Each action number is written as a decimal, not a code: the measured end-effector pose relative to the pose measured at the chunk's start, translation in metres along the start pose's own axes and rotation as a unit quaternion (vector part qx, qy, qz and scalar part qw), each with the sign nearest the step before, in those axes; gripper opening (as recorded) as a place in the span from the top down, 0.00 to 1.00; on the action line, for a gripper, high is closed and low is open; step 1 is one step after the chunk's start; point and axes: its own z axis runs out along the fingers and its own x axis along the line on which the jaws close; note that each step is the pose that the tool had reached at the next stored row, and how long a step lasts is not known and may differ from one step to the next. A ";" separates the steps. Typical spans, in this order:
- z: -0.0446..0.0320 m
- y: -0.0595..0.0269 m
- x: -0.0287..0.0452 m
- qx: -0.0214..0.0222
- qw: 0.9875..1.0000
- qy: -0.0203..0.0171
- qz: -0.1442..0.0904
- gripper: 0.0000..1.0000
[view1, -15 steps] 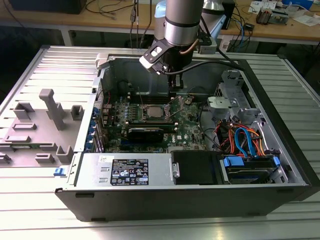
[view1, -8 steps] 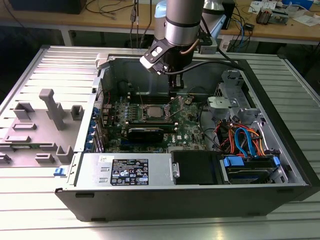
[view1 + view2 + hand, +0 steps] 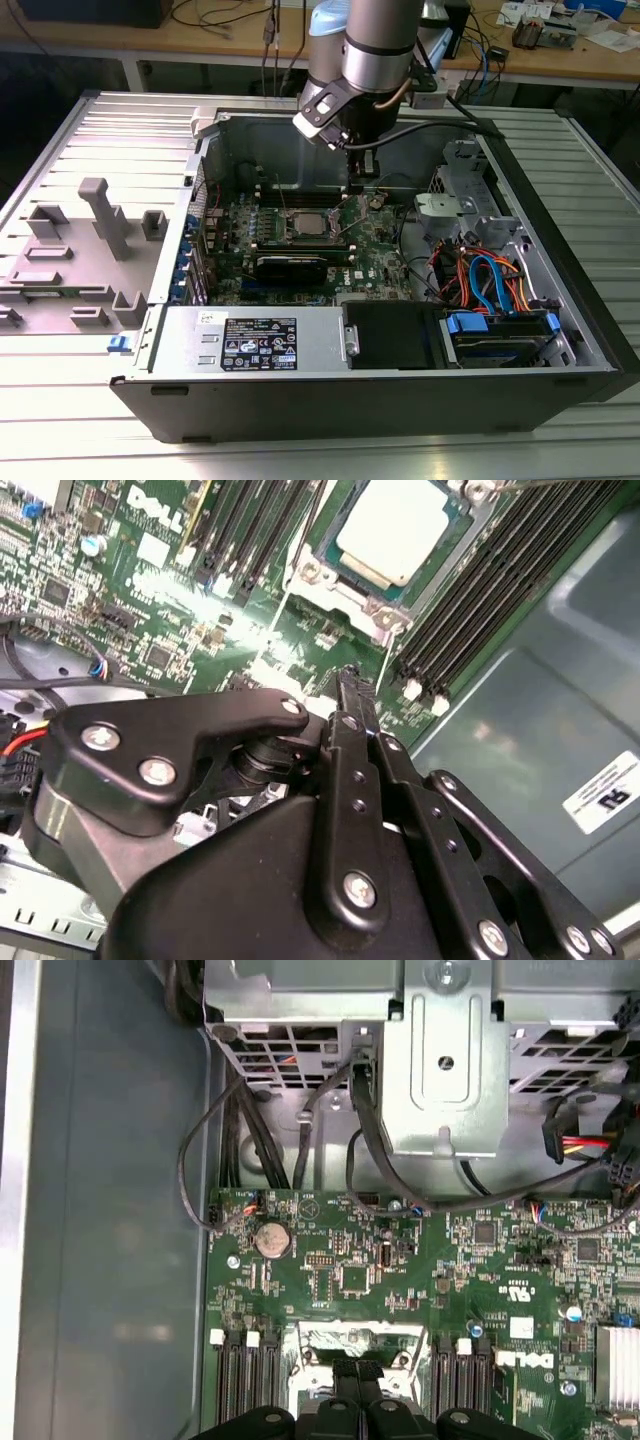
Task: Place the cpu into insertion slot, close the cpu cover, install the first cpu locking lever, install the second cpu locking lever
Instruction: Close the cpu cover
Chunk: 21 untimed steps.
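Black finger links and silver screws of the gripper (image 3: pixel 348 680) crowd the front of the second wrist view and hide much of the board under them. Its two fingers (image 3: pixel 352 780) lie together, and I see nothing between them.

Beyond the tips, the cpu (image 3: pixel 400 525) sits in its socket on the green board (image 3: pixel 150 590). It lies flat with its pale metal top up, and the picture's edge cuts off its far part. It is square, so it has no long axis; its sides run in line with the black memory slots (image 3: pixel 470 600) flanking it. The cpu cover (image 3: pixel 372 602) frames it, but I cannot tell whether the cover is pressed fully down.

In the first wrist view the gripper (image 3: pixel 352 1368) hides the middle of the socket.

In the exterior view the gripper (image 3: pixel 362 185) hangs inside the open computer case (image 3: pixel 560 300), just to the exterior view's right of the cpu (image 3: pixel 307 223). The arm blocks the back wall behind it. Nearby are a round coin battery (image 3: pixel 271 1239), a grey drive cage (image 3: pixel 440 1060) with black cables (image 3: pixel 250 1130), and blue and orange cables (image 3: pixel 480 280).
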 end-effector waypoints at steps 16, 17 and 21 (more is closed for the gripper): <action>0.0001 0.0051 -0.0002 0.000 1.000 0.000 0.000 0.89; 0.0002 0.0053 -0.0002 0.000 1.000 0.000 0.000 0.89; 0.0006 0.0116 -0.0003 0.000 1.000 0.000 0.000 0.89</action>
